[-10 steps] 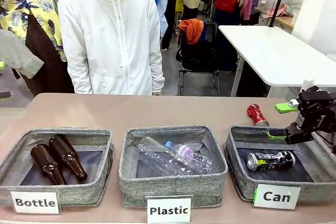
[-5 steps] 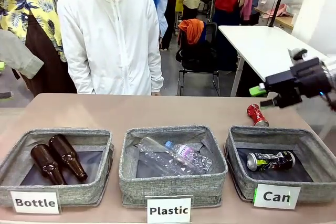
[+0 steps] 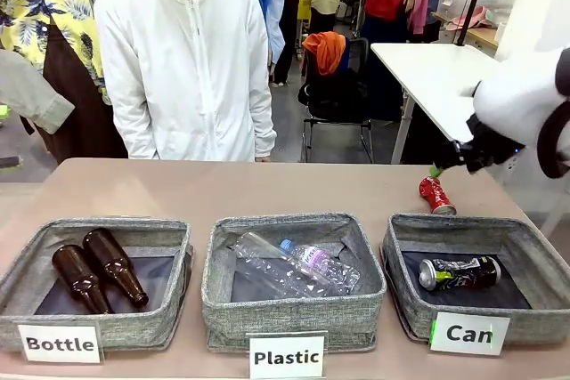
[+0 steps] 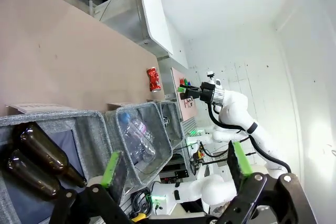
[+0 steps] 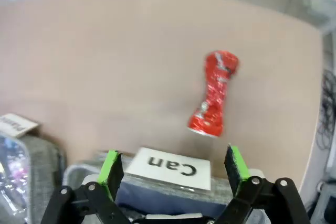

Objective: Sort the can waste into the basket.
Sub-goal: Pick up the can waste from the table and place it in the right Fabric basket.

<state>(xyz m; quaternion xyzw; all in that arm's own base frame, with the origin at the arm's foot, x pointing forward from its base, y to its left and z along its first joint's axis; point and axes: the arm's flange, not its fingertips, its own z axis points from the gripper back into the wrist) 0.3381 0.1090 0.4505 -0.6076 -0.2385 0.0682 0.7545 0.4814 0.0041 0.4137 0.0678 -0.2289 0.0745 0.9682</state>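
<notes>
Red can (image 5: 214, 93) lies on the desk near its far right edge, behind the "Can" basket (image 3: 405, 295). Right gripper (image 5: 173, 169), wide open and empty, should descend centred, closing across the crushed waist.

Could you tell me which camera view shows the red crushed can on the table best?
The right wrist view: the red can lies large and unobstructed on bare table. The front view shows it small behind the Can basket; the left wrist view shows it tiny and distant.
</notes>
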